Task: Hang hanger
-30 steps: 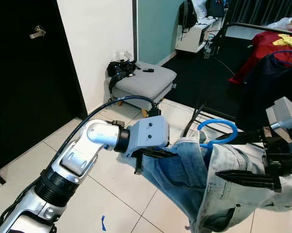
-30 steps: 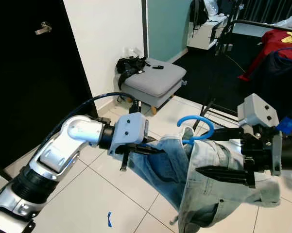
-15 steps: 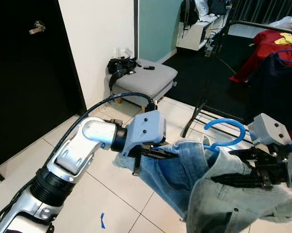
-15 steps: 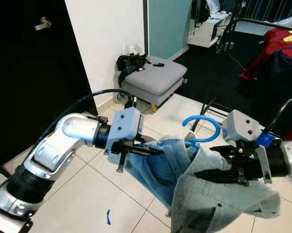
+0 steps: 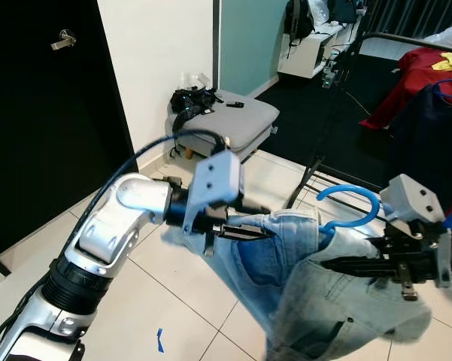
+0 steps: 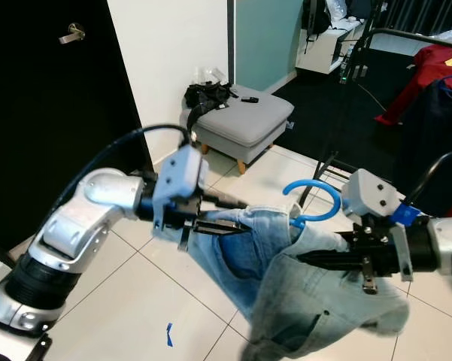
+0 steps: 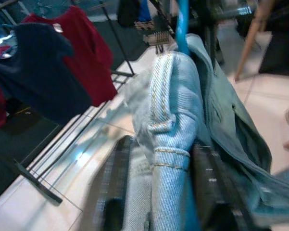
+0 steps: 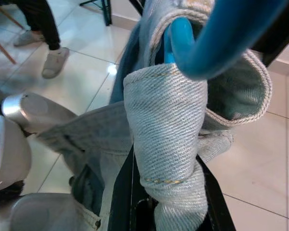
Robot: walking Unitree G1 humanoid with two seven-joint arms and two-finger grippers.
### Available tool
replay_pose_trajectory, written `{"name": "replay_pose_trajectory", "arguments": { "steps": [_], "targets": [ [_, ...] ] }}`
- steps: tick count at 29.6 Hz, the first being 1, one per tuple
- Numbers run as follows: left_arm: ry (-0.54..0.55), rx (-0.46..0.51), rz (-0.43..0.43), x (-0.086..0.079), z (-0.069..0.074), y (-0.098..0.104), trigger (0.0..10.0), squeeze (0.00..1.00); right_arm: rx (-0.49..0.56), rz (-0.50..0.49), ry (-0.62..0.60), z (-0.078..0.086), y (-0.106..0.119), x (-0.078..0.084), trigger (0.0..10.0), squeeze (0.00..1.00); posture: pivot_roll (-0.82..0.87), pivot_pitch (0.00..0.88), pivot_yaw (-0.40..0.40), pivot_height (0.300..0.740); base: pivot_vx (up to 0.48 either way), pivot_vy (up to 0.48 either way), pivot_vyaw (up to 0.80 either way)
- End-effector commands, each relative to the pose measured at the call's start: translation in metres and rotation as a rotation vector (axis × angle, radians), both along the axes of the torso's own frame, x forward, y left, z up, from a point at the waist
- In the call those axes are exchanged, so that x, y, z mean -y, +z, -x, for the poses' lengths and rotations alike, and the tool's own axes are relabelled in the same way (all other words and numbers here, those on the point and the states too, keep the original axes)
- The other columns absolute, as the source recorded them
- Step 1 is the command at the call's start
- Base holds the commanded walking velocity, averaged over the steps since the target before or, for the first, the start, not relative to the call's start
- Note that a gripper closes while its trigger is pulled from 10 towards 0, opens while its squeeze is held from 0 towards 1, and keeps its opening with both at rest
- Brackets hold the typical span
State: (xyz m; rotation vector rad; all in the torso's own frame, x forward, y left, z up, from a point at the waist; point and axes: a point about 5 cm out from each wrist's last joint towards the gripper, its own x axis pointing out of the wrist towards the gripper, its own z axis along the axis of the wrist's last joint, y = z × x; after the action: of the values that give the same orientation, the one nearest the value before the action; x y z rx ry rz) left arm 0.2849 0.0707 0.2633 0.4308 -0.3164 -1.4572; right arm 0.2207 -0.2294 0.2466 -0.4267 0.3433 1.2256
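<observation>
The blue hanger [image 5: 344, 201] sits mid-scene between both arms, wrapped in pale jeans [image 5: 301, 278], its hook free above the denim. The left hand [image 5: 248, 232] is open around the denim, and the right hand [image 5: 338, 263] pinches a denim fold at a hanger end. The clothes rack [image 5: 395, 37] stands far right, so bunched, sagging denim may slip off, or the hook may miss the rail.
</observation>
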Motion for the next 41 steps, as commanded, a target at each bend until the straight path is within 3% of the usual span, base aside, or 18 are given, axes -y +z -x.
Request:
{"name": "replay_pose_trajectory", "arguments": {
  "steps": [1,3,4,6,9,12,13,14,15,16,18,21,26,27,28,29,30,41],
  "targets": [
    [0.034,-0.014,0.069,-0.005,-0.004,0.009,10.0,1.0,-0.027,-0.016,-0.003,0.001,-0.009,-0.003,0.0,0.0,-0.01,0.023,-0.014,0.74,0.0,0.0,0.0],
    [0.094,-0.061,0.099,-0.016,-0.012,0.005,10.0,1.0,-0.023,-0.029,-0.072,-0.003,-0.017,0.001,0.0,0.0,-0.01,0.021,-0.015,0.74,0.0,0.0,0.0],
    [0.187,-0.093,0.119,-0.031,-0.023,-0.002,10.0,1.0,-0.021,-0.041,-0.166,-0.006,-0.026,0.007,0.0,0.0,-0.01,0.021,-0.015,0.74,0.0,0.0,0.0],
    [0.187,-0.093,0.119,-0.031,-0.023,-0.002,10.0,1.0,-0.021,-0.041,-0.166,-0.006,-0.026,0.007,0.0,0.0,-0.01,0.021,-0.015,0.74,0.0,0.0,0.0],
    [0.518,-0.202,0.152,-0.093,-0.044,-0.036,10.0,1.0,-0.037,-0.091,-0.472,-0.013,-0.056,0.029,0.0,0.0,-0.01,0.021,-0.015,0.74,0.0,0.0,0.0],
    [0.593,-0.231,0.161,-0.107,-0.046,-0.045,10.0,1.0,-0.04,-0.107,-0.546,-0.014,-0.061,0.034,0.0,0.0,-0.01,0.021,-0.015,0.74,0.0,0.0,0.0],
    [0.894,-0.292,0.236,-0.145,-0.051,-0.072,10.0,1.0,-0.004,-0.177,-0.817,-0.022,-0.072,0.055,0.0,0.0,-0.01,0.027,-0.015,0.74,0.0,0.0,0.0],
    [0.894,-0.292,0.236,-0.145,-0.051,-0.072,10.0,1.0,-0.004,-0.177,-0.817,-0.022,-0.072,0.055,0.0,0.0,-0.01,0.027,-0.015,0.74,0.0,0.0,0.0],
    [1.036,-0.329,0.284,-0.157,-0.05,-0.084,10.0,0.85,0.015,-0.215,-0.956,-0.025,-0.077,0.065,0.0,0.0,-0.01,0.031,-0.014,0.74,0.0,0.0,-0.46],
    [1.135,-0.371,0.319,-0.162,-0.044,-0.098,10.0,0.0,0.036,-0.251,-1.081,-0.026,-0.081,0.074,0.0,0.0,-0.01,0.034,-0.014,0.74,0.0,0.0,-0.62],
    [1.135,-0.371,0.319,-0.162,-0.044,-0.098,10.0,0.0,0.036,-0.251,-1.081,-0.026,-0.081,0.074,0.0,0.0,-0.01,0.034,-0.014,0.74,0.0,0.0,-0.62],
    [1.221,-0.457,0.374,-0.155,-0.031,-0.119,10.0,0.0,0.08,-0.318,-1.27,-0.027,-0.088,0.08,0.0,0.0,-0.02,0.035,-0.014,0.74,0.0,0.0,-0.69],
    [1.25,-0.491,0.394,-0.15,-0.025,-0.128,10.0,0.0,0.113,-0.347,-1.336,-0.028,-0.089,0.079,0.0,0.0,-0.03,0.033,-0.012,0.74,0.0,0.0,-0.75],
    [1.287,-0.507,0.403,-0.147,-0.022,-0.136,10.0,0.0,0.164,-0.339,-1.395,-0.031,-0.09,0.075,0.0,0.0,-0.03,0.033,-0.012,0.74,0.48,0.0,0.0],
    [1.294,-0.525,0.409,-0.142,-0.019,-0.141,10.0,0.0,0.207,-0.343,-1.444,-0.033,-0.091,0.07,5.2,0.0,-0.03,0.032,-0.014,0.74,0.48,0.0,0.0],
    [1.294,-0.525,0.409,-0.142,-0.019,-0.141,10.0,0.0,0.207,-0.343,-1.444,-0.033,-0.091,0.07,5.2,0.0,-0.03,0.032,-0.014,0.74,0.48,0.0,0.0],
    [1.297,-0.521,0.398,-0.138,-0.017,-0.145,10.0,0.0,0.234,-0.355,-1.476,-0.036,-0.091,0.066,10.0,0.0,-0.03,0.032,-0.012,0.74,0.48,0.0,0.0],
    [1.293,-0.515,0.391,-0.125,-0.015,-0.148,10.0,0.0,0.25,-0.44,-1.571,-0.049,-0.083,0.069,10.0,0.0,-0.04,0.025,-0.014,0.74,0.48,0.0,-0.36]
  ]
}}
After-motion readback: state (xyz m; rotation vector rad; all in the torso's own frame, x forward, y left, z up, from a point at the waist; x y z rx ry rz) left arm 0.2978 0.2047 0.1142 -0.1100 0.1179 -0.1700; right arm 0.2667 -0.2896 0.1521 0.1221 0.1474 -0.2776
